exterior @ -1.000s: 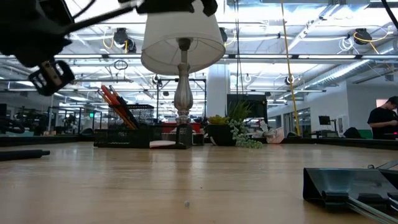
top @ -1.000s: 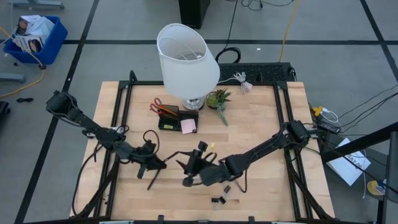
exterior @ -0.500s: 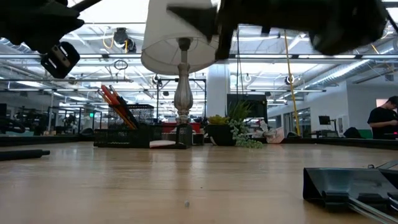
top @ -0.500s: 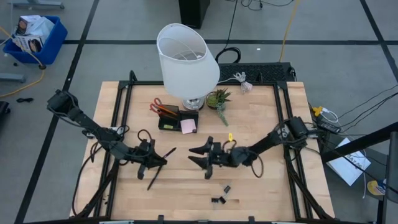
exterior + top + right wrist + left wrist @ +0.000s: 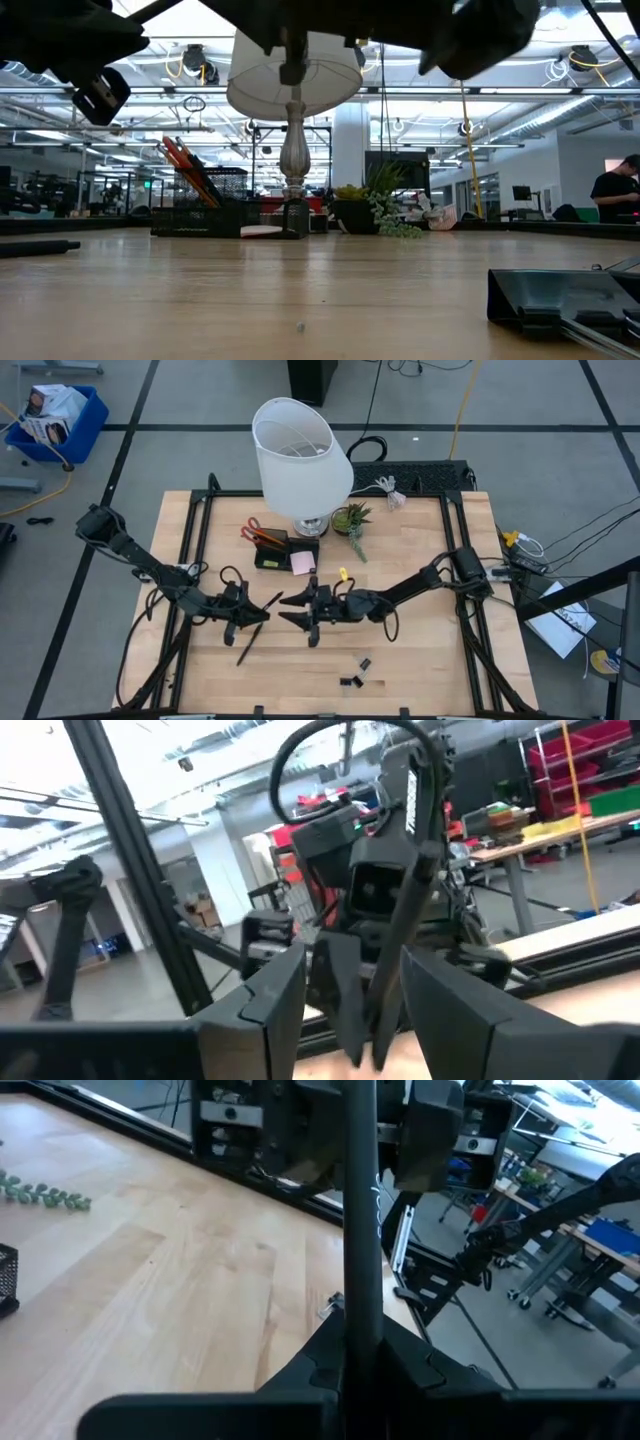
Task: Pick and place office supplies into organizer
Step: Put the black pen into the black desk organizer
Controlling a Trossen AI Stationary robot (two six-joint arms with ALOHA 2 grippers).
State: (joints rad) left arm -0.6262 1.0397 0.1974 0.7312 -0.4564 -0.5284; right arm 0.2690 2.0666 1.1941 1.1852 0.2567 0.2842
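Observation:
My left gripper (image 5: 250,620) is shut on a black pen (image 5: 262,625) above the table's near middle. My right gripper (image 5: 292,612) faces it from the right, open. In the right wrist view its fingers (image 5: 262,1010) stand on either side of the pen (image 5: 405,920) without touching it. The black organizer (image 5: 272,552) stands on the table by the lamp's base, with red-handled scissors (image 5: 250,528) and orange pencils (image 5: 188,165) standing in it. A pink sticky-note pad (image 5: 303,563) lies in it. Small black clips (image 5: 351,680) lie near the front edge. My left gripper pinches the pen about its middle (image 5: 360,1342) between its two fingers, which lie across it and come nearly level from the table's left. The pen sticks out both ways, one end (image 5: 241,658) toward the near edge, the other (image 5: 278,600) toward my right gripper. It is lifted clear.
A tall lamp with a white shade (image 5: 300,455) and a small green plant (image 5: 350,520) stand at the table's far middle. A black frame rail (image 5: 195,550) runs along the table's edges. A large clip (image 5: 560,298) lies close to the low camera.
My right gripper has swung up from pointing down at the table to about level and has kept about the same place over the table, staying open. My left gripper has rolled its wrist in place, so the pen's far end now points at my right gripper.

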